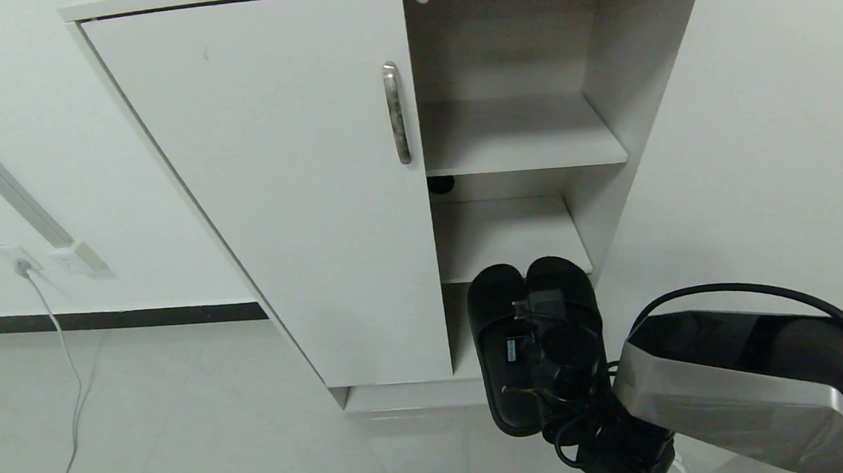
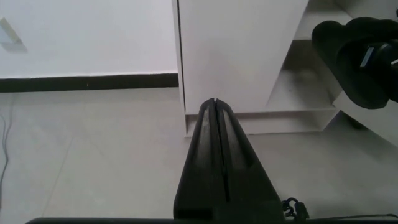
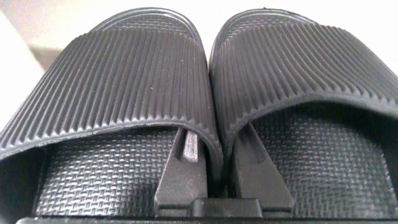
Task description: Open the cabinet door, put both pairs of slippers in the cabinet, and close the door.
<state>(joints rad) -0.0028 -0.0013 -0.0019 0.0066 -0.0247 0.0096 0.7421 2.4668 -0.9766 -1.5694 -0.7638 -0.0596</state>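
Black slippers [image 3: 124,87] sit clamped in the right gripper [image 3: 217,155] before the open cabinet [image 1: 518,133]; the left gripper [image 2: 214,109] is clenched.

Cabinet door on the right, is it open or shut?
Open. The right door stands swung outward, baring the shelves inside; the left door with the handle is shut.

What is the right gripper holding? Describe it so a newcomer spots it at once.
Start at the white cabinet, whose right door stands open. In front of its lower shelf, the right gripper holds a pair of black slippers side by side, toes towards the cabinet. Their black, ribbed straps stand out against the all-white cabinet.
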